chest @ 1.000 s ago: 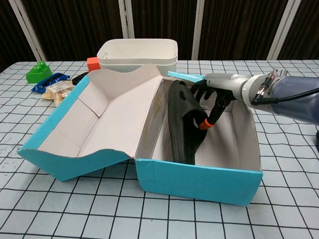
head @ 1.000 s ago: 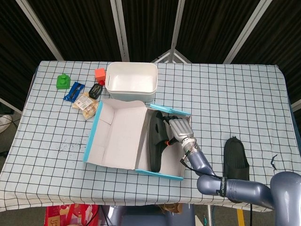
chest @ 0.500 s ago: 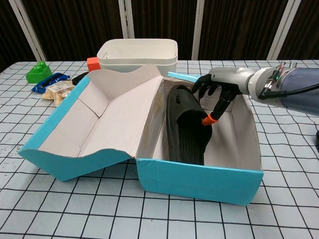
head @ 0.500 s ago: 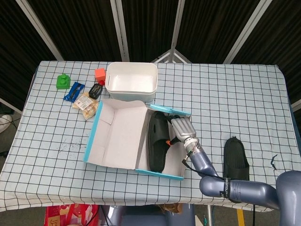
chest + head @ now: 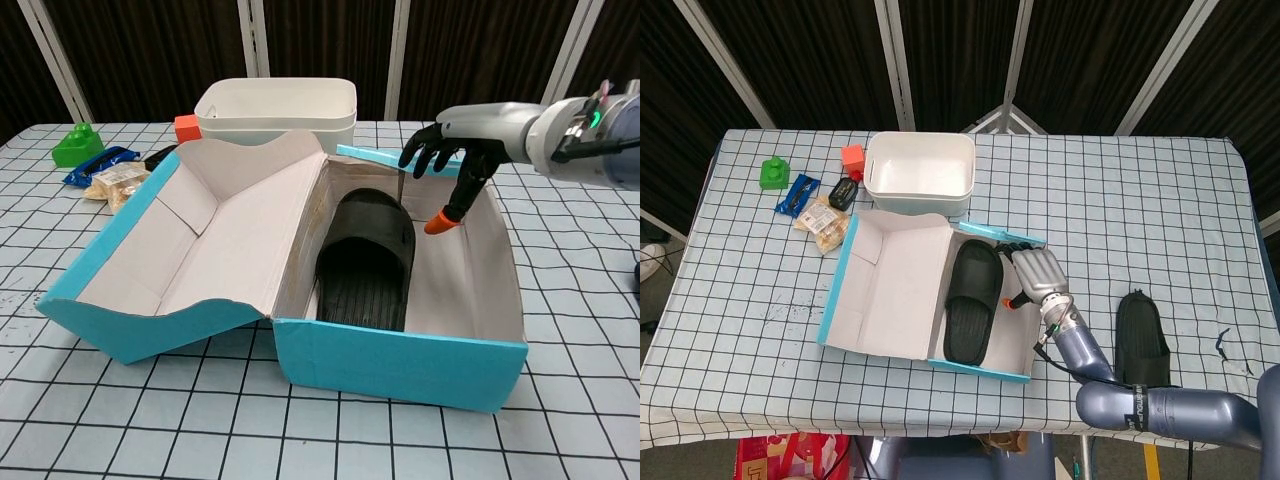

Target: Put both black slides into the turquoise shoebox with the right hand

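Spreading beneath your right hand (image 5: 455,160) is the checked tablecloth (image 5: 1120,210), the biggest thing in view. Next in size is the turquoise shoebox (image 5: 400,362), which sits directly below your hand with its lid (image 5: 190,240) thrown open away from your hand, toward the robot's left. Beyond the lid, further from your hand and off to the robot's left of it, stands the white tub (image 5: 919,172).

One black slide (image 5: 366,260) lies flat on the floor of the box, sole down, just below and to the robot's left of your fingers (image 5: 465,190), not touching them. The second black slide (image 5: 1141,338) is on the cloth outside the box, to the robot's right of your hand and nearer the robot, well apart from the box wall.

Your hand hovers over the box's right half with its fingers apart and pointing down, an orange tip showing on the lowest one; it holds nothing.

The small things sit far from your hand, past the lid near the table's far left corner: a blue packet (image 5: 797,192), a snack bag (image 5: 824,220), a black item (image 5: 844,192) beside the tub, a green block (image 5: 772,172) and an orange-red block (image 5: 852,155). Your left hand shows in neither view.
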Motion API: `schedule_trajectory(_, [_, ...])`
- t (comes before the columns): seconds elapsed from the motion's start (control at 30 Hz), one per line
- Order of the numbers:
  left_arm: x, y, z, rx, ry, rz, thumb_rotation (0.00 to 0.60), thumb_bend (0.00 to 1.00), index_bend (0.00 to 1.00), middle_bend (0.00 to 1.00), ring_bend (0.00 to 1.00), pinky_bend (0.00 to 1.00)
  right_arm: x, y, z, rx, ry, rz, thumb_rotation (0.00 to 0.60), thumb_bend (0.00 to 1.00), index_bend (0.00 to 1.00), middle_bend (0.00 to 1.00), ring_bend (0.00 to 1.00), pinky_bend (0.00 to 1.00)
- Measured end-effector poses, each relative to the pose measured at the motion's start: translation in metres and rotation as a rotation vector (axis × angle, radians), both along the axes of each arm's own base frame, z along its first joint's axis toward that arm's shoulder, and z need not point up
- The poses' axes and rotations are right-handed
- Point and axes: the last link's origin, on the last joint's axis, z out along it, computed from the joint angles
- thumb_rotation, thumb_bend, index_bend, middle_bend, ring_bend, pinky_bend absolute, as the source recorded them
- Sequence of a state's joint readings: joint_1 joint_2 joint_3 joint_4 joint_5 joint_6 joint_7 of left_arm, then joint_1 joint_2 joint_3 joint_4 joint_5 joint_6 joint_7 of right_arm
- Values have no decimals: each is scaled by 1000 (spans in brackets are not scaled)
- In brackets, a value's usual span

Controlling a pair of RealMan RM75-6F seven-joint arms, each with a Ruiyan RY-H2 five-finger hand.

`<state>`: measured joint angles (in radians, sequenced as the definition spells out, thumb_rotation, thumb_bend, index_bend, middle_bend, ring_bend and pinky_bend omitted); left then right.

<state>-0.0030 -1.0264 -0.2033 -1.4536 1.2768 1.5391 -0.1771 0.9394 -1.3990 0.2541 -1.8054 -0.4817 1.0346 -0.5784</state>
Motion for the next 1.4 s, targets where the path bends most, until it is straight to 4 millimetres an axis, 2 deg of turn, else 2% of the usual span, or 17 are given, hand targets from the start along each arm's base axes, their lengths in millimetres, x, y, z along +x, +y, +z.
schedule_trajectory(0.1, [0, 0, 0, 4, 8, 1, 600, 363, 21, 0, 0, 0, 5, 4, 16, -19, -13, 9, 600, 193, 213, 229, 179, 276])
schedule_trajectory(0.2, [0, 0, -1, 6, 16, 5, 600, 363, 20, 0, 0, 0, 10, 7, 41, -64, -41, 24, 600, 193, 213, 229, 179, 276])
schedule_trajectory(0.33, [0, 0, -2, 8, 28, 10, 600, 363, 20, 0, 0, 0, 5, 12, 85, -158, -37, 39, 600, 193, 213, 229, 179, 276])
schedule_trajectory(0.47, [3, -1, -5, 14, 44, 6, 600, 363, 20, 0, 0, 0, -16, 20, 127, -238, 15, 10, 600, 194, 213, 229, 179, 276])
schedule_trajectory(0.53, [5, -1, -6, 17, 47, 1, 600, 363, 20, 0, 0, 0, -36, 30, 150, -272, 49, -29, 600, 193, 213, 229, 178, 276])
schedule_trajectory(0.63, [6, -2, -6, 22, 48, -3, 600, 363, 20, 0, 0, 0, -58, 44, 165, -287, 63, -69, 600, 193, 213, 227, 176, 276])
schedule_trajectory(0.8, [5, -3, -5, 32, 48, 0, 600, 363, 20, 0, 0, 0, -89, 72, 171, -292, 55, -96, 600, 194, 213, 225, 174, 276])
schedule_trajectory(1.0, [5, -2, -4, 32, 50, 2, 600, 363, 20, 0, 0, 0, -135, 116, 167, -319, 19, -79, 600, 194, 213, 220, 168, 271])
schedule_trajectory(1.23, [5, -2, -5, 30, 54, 5, 600, 363, 20, 0, 0, 0, -202, 167, 151, -356, 50, -108, 600, 193, 213, 217, 161, 260])
schedule_trajectory(1.4, [5, -2, -7, 23, 61, 7, 600, 363, 20, 0, 0, 0, -231, 197, 136, -362, 48, -134, 600, 193, 213, 217, 160, 260])
